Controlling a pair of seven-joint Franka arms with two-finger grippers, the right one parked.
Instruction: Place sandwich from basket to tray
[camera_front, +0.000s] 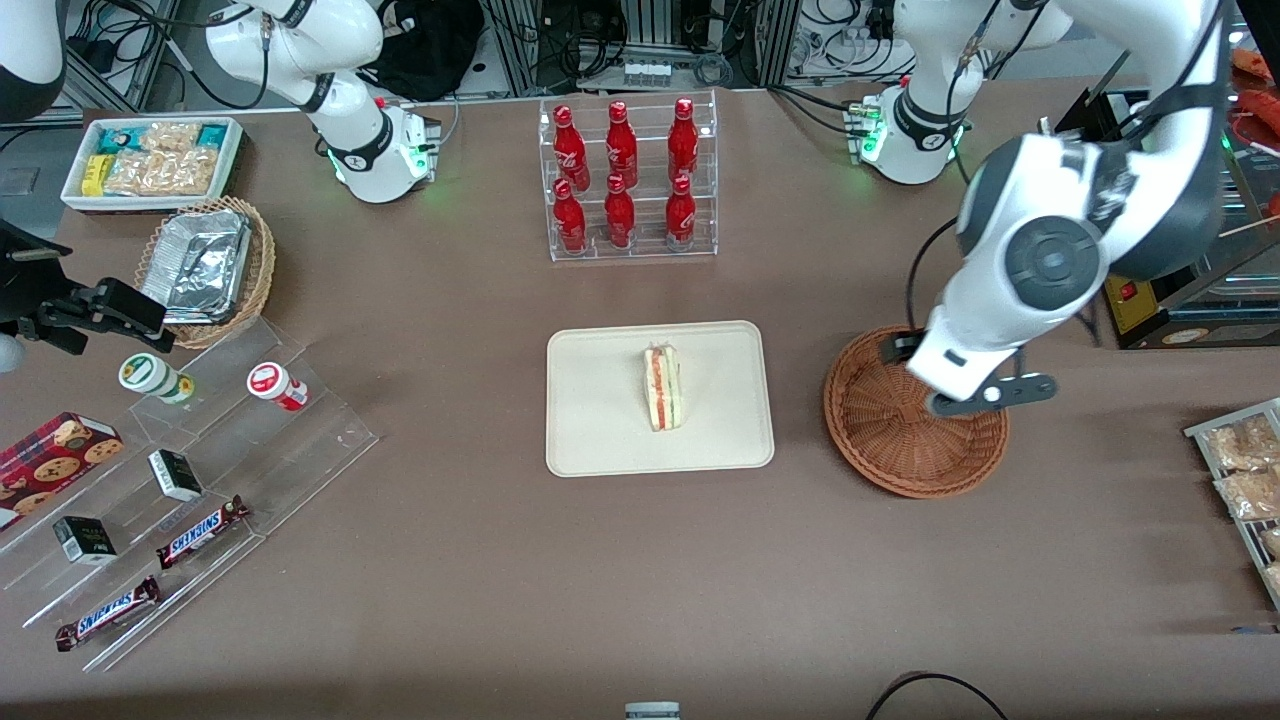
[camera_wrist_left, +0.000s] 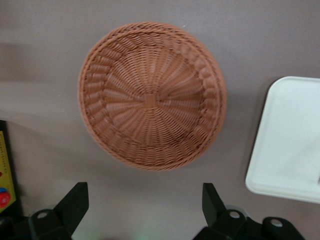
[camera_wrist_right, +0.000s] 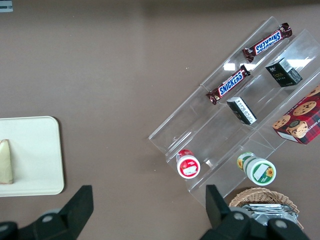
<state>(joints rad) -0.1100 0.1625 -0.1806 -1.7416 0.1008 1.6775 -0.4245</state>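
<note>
We see one sandwich (camera_front: 662, 388) mid-tray (camera_front: 600, 420), nearer its working-arm edge. Two baskets (camera_front: 880, 440); gripper (camera_wrist_left: 145, 205) hangs above the empty one, fingers (camera_wrist_left: 75, 200) apart, holding nothing.

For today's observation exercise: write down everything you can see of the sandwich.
The sandwich is a small wedge of pale bread showing red and green filling layers along its cut edge. It stands on the cream tray, a little toward the empty basket from the tray's middle, with only the tray touching it. The basket is empty. The gripper hangs open above the basket, well clear of the sandwich.
</note>
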